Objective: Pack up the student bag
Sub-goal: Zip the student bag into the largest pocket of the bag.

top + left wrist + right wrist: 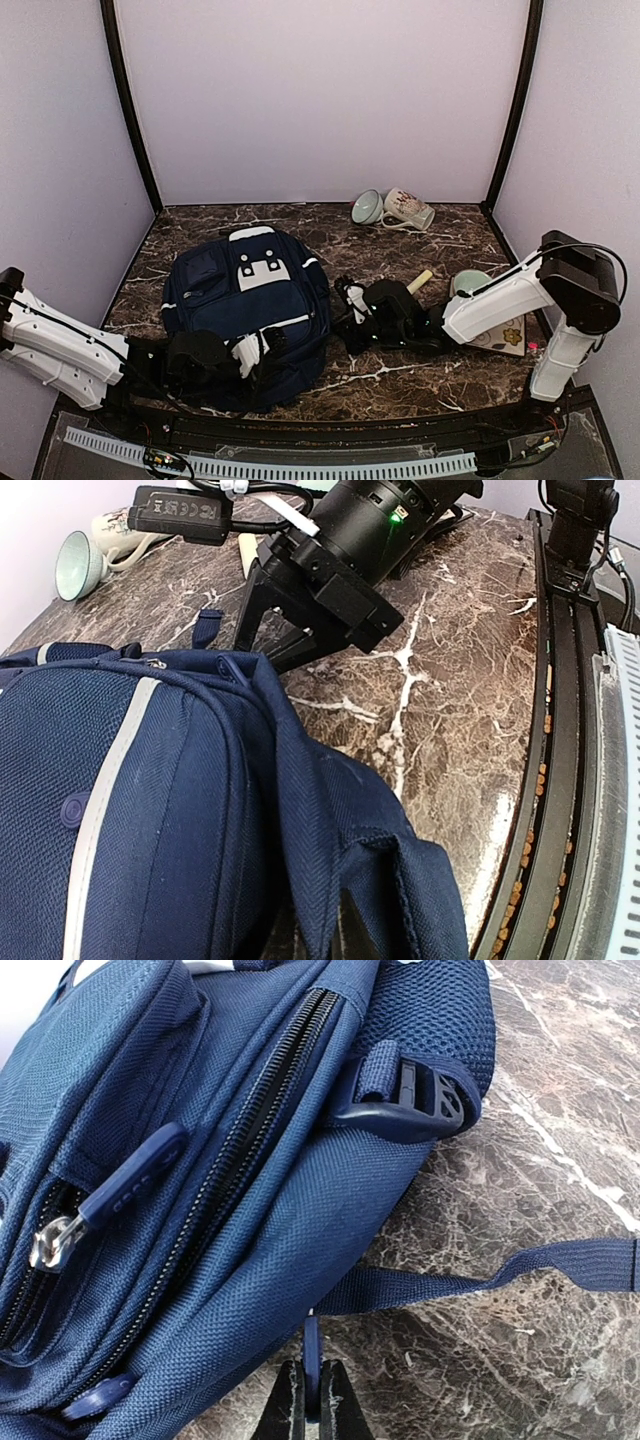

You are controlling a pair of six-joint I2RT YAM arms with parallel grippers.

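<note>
The student bag (245,300), navy with white trim, lies flat at the centre-left of the table. My left gripper (268,345) is at its near edge, shut on a fold of the bag's fabric (330,810). That fold drapes over the jaws and hides most of them in the left wrist view. My right gripper (338,305) is at the bag's right side. In the right wrist view its fingertips (310,1410) are shut on a thin blue zip pull (313,1355) at the bag's lower seam. An open black zip (240,1160) runs above it.
A loose bag strap (480,1275) trails across the marble. A pale bowl (366,207) and a patterned mug (408,208) lie at the back. A green cup (468,283), a cream stick (420,281) and a flowered card (505,335) sit by the right arm.
</note>
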